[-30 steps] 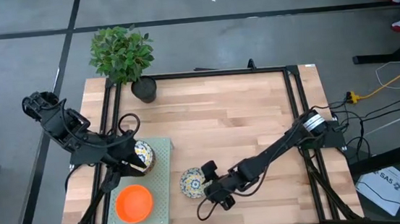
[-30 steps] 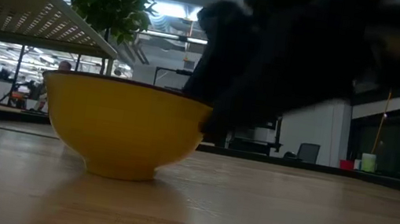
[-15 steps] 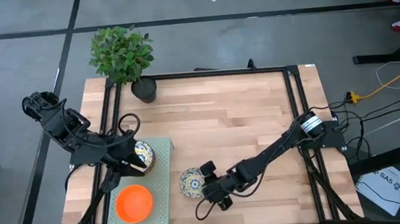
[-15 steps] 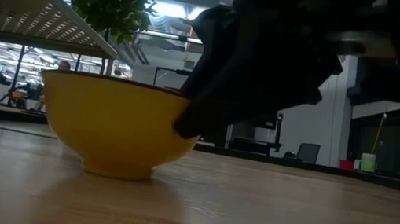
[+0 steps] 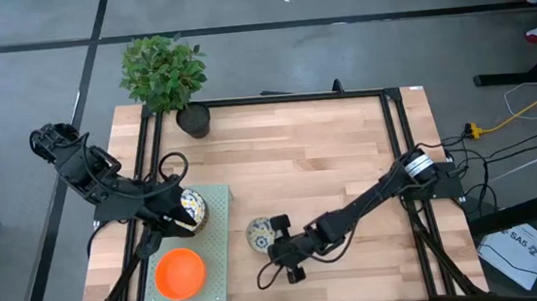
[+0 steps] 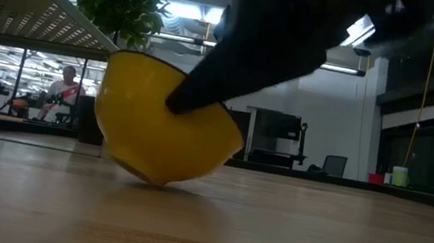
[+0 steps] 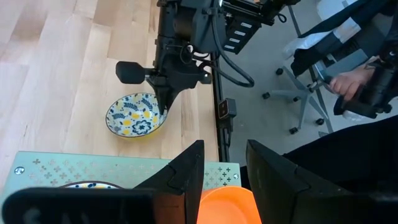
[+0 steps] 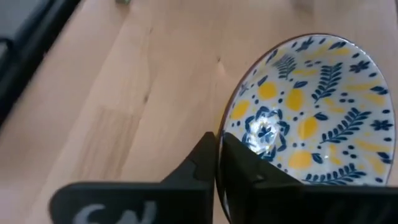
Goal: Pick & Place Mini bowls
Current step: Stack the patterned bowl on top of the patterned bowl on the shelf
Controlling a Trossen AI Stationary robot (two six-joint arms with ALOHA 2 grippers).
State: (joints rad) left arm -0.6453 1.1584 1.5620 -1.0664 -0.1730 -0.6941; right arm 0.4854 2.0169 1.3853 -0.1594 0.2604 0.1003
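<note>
A mini bowl, white inside with a blue-and-yellow floral pattern [image 8: 308, 106] and yellow outside [image 6: 166, 127], is near the table's front middle [image 5: 259, 234]. My right gripper [image 5: 276, 237] is shut on it. My left gripper [image 7: 224, 148] stands open above the green perforated tray [image 5: 220, 244], nothing between its fingers. A second floral mini bowl [image 5: 194, 208] sits on the tray right beside it. An orange mini bowl [image 5: 180, 273] rests on the tray's near part. My right gripper pinches the floral bowl's rim [image 8: 219, 140] on the side toward the table's right, one finger inside and one outside. The fingers slant down from the right. The bowl sits tipped, the edge of its foot [image 6: 158, 180] on the wood.
A potted plant [image 5: 164, 74] in a black pot [image 5: 193, 120] stands at the far left corner. Black frame rails [image 5: 396, 139] run along the table's sides. Bare wood [image 5: 298, 158] lies in the middle. A person's hand [image 7: 348, 81] shows beyond the table.
My right gripper has shut on the floral bowl's rim. The bowl, which stood level on its foot, is now tipped, with one side raised off the wood, and has shifted a little toward the far edge.
</note>
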